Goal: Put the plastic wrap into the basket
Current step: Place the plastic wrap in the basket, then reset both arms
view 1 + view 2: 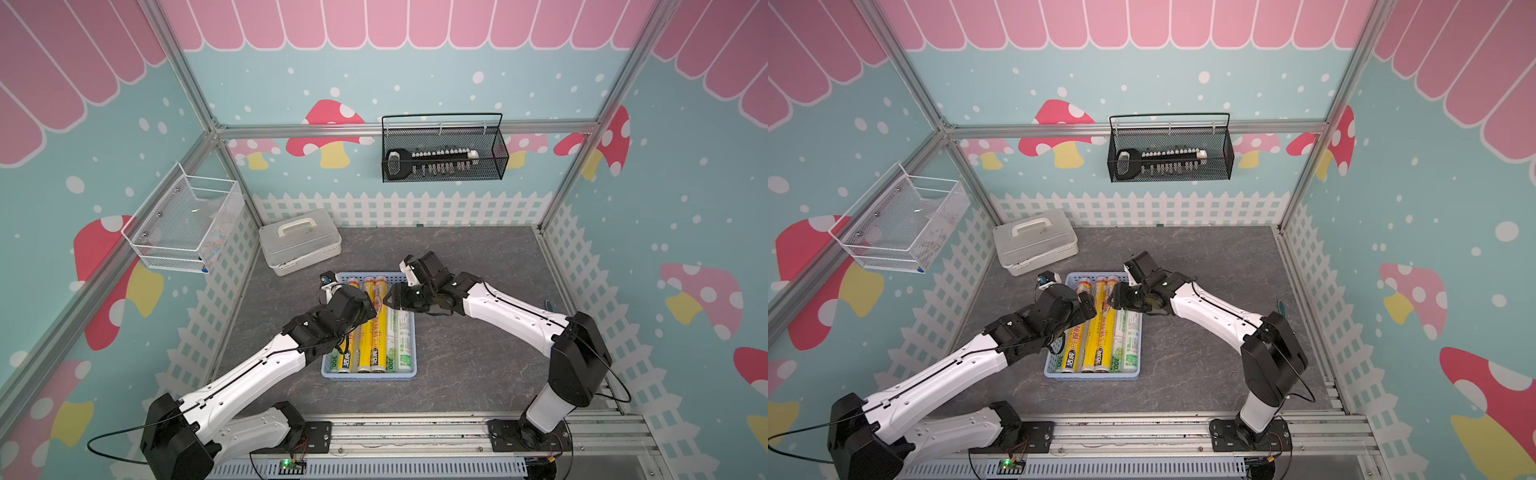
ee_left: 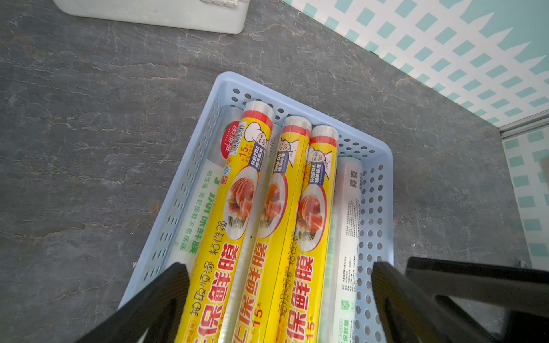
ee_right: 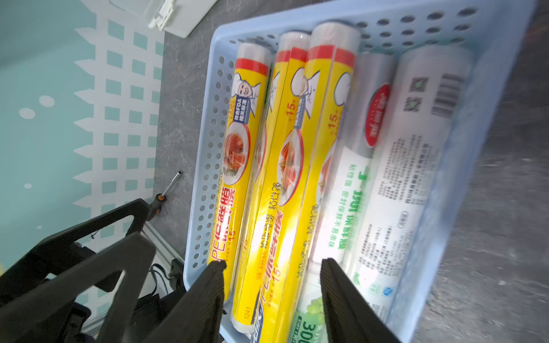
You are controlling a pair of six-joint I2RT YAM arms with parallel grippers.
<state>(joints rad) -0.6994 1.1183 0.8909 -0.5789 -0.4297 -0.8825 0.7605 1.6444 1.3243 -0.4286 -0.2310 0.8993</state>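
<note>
The basket (image 1: 370,376) is a light blue slotted tray in the middle of the table, seen in both top views (image 1: 1092,376). Several rolls of plastic wrap lie side by side inside it, yellow ones (image 1: 376,328) (image 2: 279,208) (image 3: 285,166) in the middle and silvery-white ones (image 1: 401,336) (image 3: 410,166) at the sides. My left gripper (image 1: 371,311) (image 2: 277,267) hovers open over the basket's left half, its jaws spanning several rolls without touching them. My right gripper (image 1: 388,299) (image 3: 273,262) is over the far right part, jaws apart above the rolls and holding nothing.
A white lidded box (image 1: 299,241) stands just behind and to the left of the basket. A screwdriver (image 3: 169,187) lies on the table by the basket's left side. A black wire basket (image 1: 442,151) and a white wire basket (image 1: 187,224) hang on the walls.
</note>
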